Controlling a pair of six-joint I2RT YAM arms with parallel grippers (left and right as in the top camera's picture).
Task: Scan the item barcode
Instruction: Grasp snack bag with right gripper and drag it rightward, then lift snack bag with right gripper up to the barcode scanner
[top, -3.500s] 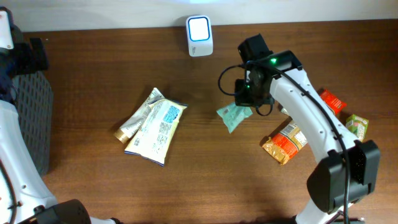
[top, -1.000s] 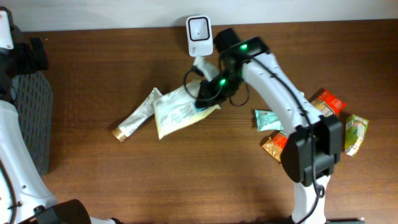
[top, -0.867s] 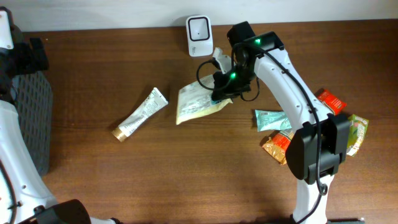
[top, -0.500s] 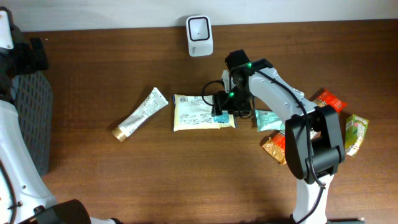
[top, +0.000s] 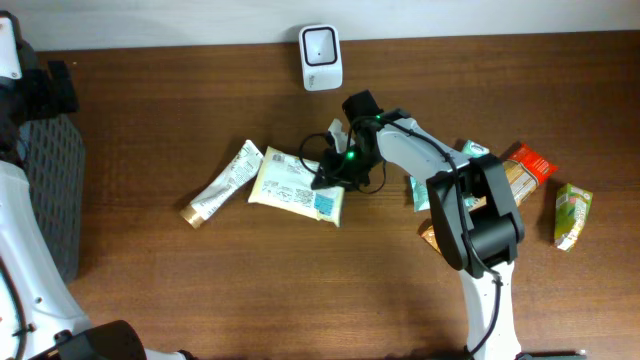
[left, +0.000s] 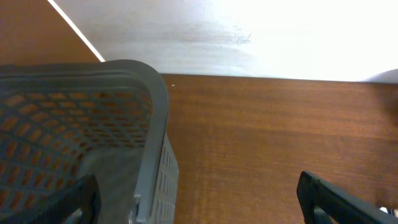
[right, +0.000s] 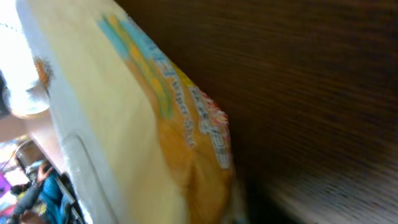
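Jaws of the right gripper (top: 338, 168) are set at the edge of the flat, glossy cream pouch (top: 293, 186) held up off the wood-grain worktop (top: 150, 270). Jaws of the left gripper (left: 205, 202) are spread wide.

Right gripper (top: 338, 168) sits at one end of the pale packet (top: 290, 186), holding it up; tube (top: 222, 182) just beside

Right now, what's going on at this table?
The right gripper sits at the right end of a pale yellow packet held up above mid-table beside a tube. The scanner stands at the back edge, well apart from the packet. The left gripper hangs open by the grey basket, holding nothing.
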